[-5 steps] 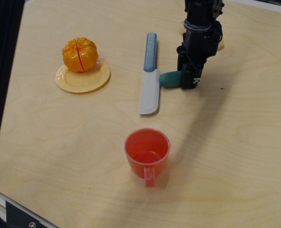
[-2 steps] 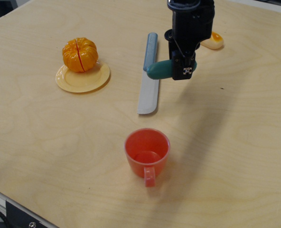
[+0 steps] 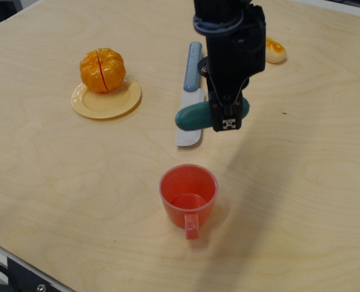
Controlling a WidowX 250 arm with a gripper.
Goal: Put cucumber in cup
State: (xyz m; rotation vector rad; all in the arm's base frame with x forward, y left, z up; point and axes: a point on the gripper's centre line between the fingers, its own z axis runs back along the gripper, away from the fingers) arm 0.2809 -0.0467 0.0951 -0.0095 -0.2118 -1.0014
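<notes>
At the upper left a sliced orange (image 3: 103, 70) sits on a pale yellow plate (image 3: 106, 103). Near centre lies a blue-handled knife (image 3: 191, 79). The red-orange cup (image 3: 188, 193) stands upright below centre, handle toward the bottom edge. My gripper (image 3: 227, 118) is clamped on the teal cucumber (image 3: 195, 115), held crosswise above the knife blade. A bread roll (image 3: 273, 51) lies at upper right.

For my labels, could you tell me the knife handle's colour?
The knife handle is greyish blue, seen in the observation.image view.
</notes>
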